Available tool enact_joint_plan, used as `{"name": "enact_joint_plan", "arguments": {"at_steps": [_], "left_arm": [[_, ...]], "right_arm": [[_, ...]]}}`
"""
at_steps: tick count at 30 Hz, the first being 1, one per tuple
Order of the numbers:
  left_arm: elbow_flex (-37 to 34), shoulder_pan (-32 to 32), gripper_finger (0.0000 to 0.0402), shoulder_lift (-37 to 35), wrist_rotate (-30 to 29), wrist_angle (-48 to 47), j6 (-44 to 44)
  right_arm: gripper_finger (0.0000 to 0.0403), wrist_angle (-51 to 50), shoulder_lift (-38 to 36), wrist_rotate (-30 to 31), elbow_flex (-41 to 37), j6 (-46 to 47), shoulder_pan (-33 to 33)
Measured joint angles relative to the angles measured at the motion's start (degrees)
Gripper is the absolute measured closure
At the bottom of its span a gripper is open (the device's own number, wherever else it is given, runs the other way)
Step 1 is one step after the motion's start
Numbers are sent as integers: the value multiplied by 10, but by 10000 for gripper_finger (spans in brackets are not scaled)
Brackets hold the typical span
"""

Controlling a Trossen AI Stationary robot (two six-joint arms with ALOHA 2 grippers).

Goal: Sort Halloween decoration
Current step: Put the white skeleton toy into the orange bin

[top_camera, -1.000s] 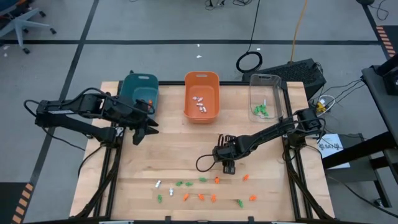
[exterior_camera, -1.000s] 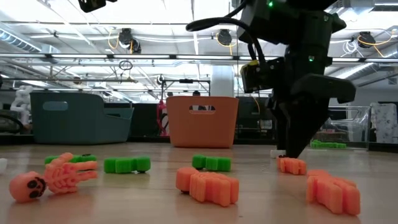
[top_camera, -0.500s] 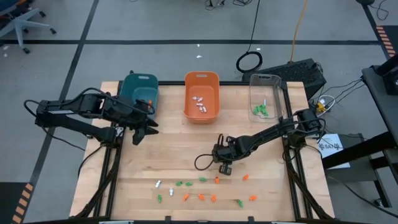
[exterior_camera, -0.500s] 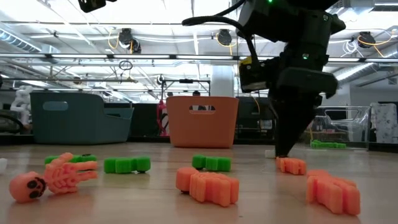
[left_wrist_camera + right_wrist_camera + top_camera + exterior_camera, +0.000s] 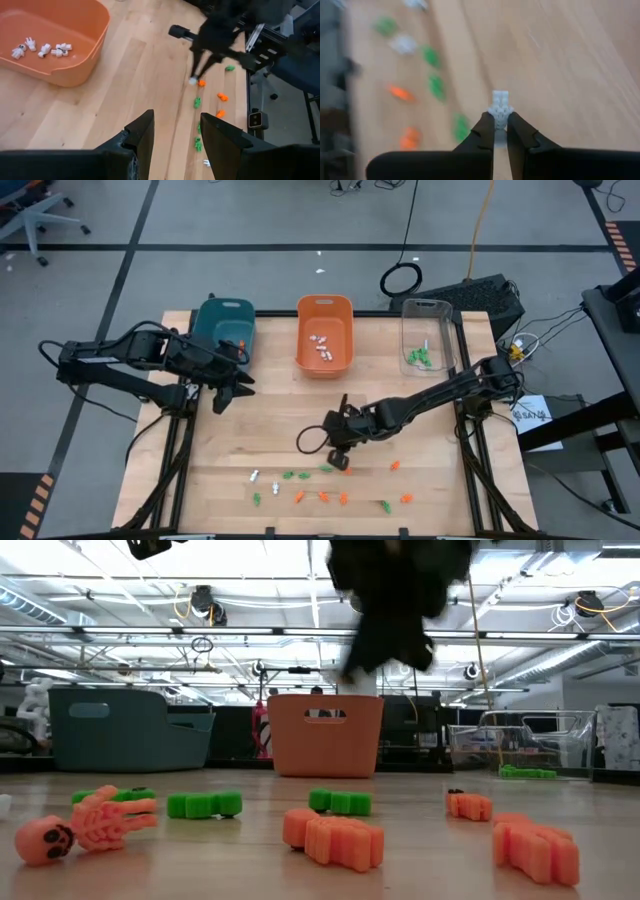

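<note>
right hand [image 5: 500, 131]: clamped on white trinket [image 5: 500, 106]; left hand [image 5: 175, 130]: fingers apart, near teal bin [image 5: 224, 326]

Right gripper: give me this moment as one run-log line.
right gripper: shut on white trinket, lifted above table | left gripper: open, empty, waiting by teal bin | orange bin: holds white pieces

Low view: right arm [image 5: 395, 600] blurred, cut off above.

a white trinket [image 5: 500, 107] sits pinched in the dark right end effector [image 5: 500, 125]. beyond it the pale wooden bench [image 5: 290, 420] carries orange trinkets [image 5: 333, 837] and green trinkets [image 5: 204, 804].
</note>
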Motion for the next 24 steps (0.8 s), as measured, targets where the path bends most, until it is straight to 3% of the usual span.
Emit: {"name": "enact_joint_plan", "arguments": {"at_steps": [12, 18, 24], "left_arm": [[0, 0, 243, 0, 0, 0, 3], [0, 0, 243, 0, 0, 1, 0], [0, 0, 243, 0, 0, 3, -16]], "right_arm": [[399, 51, -4, -2, 153, -17, -19], [399, 45, -27, -2, 221, -125, -35], [399, 43, -94, -1, 232, -224, -64]]}}
